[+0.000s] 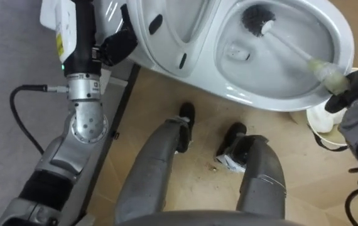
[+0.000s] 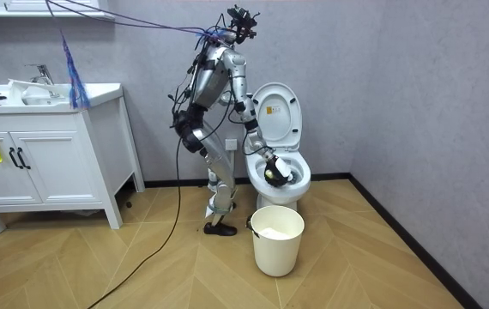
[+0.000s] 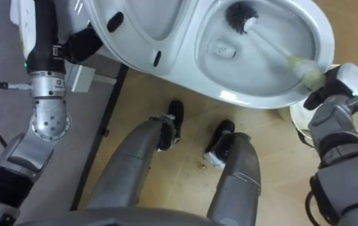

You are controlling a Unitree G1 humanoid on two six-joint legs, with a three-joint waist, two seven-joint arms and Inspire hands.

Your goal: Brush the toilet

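The white toilet has its lid raised and its bowl open below me. A toilet brush with a black bristle head lies inside the bowl, and its pale handle slants down to the right rim. My right hand is shut on the end of that handle at the bowl's right edge. My left hand is held to the left of the raised lid, with its fingers in view. In the room view I stand bent at the toilet's left side.
A white bucket stands on the wooden floor just by my right side, partly seen under my right hand. A white vanity with a sink stands further off on the room view's left. Grey walls close in behind the toilet.
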